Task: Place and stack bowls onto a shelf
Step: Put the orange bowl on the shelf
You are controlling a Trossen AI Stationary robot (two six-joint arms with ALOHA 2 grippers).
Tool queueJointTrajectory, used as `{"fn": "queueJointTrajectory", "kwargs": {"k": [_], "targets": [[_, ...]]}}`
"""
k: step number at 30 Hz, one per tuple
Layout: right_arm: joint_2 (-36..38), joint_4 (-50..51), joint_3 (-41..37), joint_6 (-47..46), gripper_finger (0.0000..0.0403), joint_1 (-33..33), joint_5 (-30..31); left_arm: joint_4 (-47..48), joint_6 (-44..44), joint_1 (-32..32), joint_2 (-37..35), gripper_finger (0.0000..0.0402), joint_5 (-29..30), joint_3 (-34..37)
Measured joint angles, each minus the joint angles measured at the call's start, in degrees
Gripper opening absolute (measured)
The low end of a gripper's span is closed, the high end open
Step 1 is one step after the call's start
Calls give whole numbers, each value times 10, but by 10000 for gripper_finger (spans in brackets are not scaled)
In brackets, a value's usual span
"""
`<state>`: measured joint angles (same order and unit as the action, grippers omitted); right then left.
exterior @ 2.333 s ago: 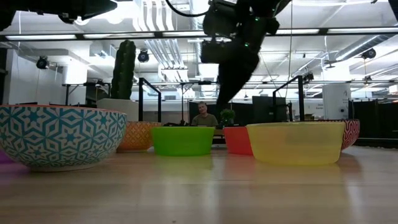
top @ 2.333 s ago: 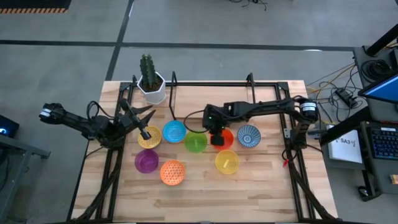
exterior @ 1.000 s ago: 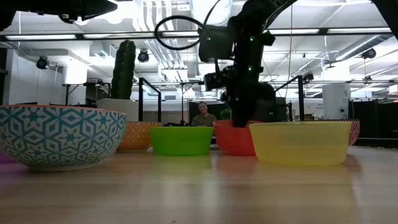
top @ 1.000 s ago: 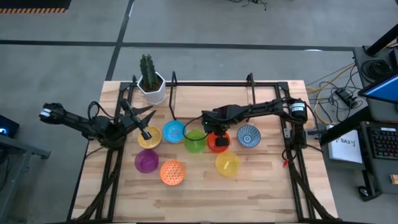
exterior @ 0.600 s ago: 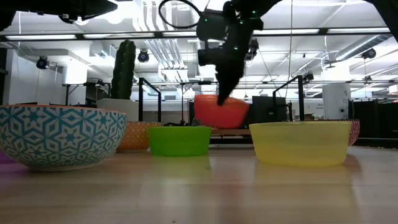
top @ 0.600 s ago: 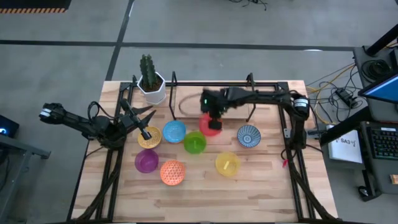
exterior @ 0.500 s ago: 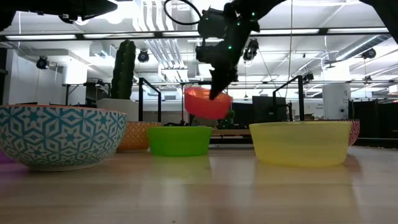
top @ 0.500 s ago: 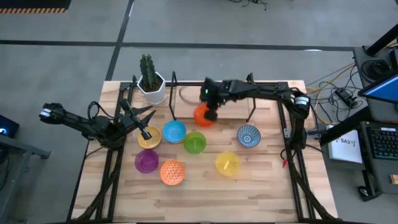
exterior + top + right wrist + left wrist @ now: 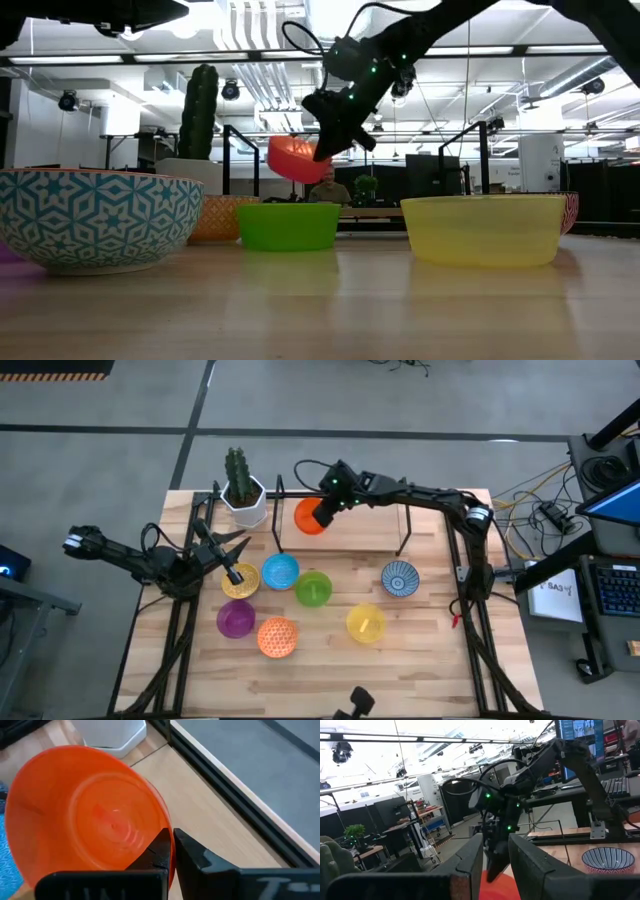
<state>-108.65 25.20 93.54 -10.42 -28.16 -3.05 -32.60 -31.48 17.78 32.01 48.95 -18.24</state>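
**Red-orange bowl held in the air over the shelf**

The red-orange bowl hung tilted above the left end of the shelf, near the table's far edge, clear of the board in the low view. The right gripper pinched its rim, 1 finger inside the bowl and 1 outside, as the right wrist view showed. The right arm reached in from the right side of the table, along the far edge.

The other 7 bowls sat on the table in front of the shelf. In the row nearest the shelf stood the gold patterned bowl, the blue bowl, the green bowl and, apart to the right, the blue-white bowl. Closer to the near edge were the purple bowl, the orange patterned bowl and the yellow bowl.

The left gripper hung in the air near the gold patterned bowl by the table's left edge; its fingers were slightly apart.

A cactus in a white pot stood at the far left corner, just beside the shelf's left end.
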Motion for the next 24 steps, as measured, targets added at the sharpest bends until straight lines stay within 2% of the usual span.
{"fn": "queueJointTrajectory", "kwargs": {"k": [7,24], "targets": [[-38,-29,0,-91,8,0,0,-2,0,0,0,77,0,0],[-54,-31,0,-106,19,2,-4,-2,-2,0,0,77,0,0]]}}
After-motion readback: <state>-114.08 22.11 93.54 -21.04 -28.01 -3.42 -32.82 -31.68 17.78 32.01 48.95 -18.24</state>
